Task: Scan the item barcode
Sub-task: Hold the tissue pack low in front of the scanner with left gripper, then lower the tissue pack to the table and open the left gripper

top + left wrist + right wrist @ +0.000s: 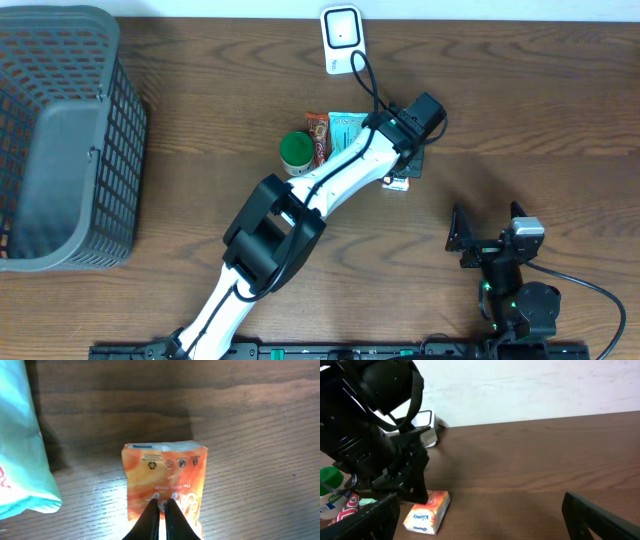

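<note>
The item is an orange tissue pack (398, 183) (165, 472) (427, 512) lying flat on the wooden table, right of the other goods. My left gripper (402, 170) (163, 496) comes down on it from above. Its jaws are shut, above the pack's top face near the close end. The right wrist view shows those black fingers (414, 491) over the pack's far end. The white barcode scanner (342, 38) (422, 422) stands at the table's back edge. My right gripper (487, 228) (485, 525) is raised at the front right, open and holding nothing.
A green-lidded can (296, 152) (330, 477), a brown snack bar (318, 138) and a teal packet (346, 130) (17, 445) lie just left of the pack. A grey mesh basket (60, 140) fills the far left. The left arm's black cable (368, 80) loops near the scanner.
</note>
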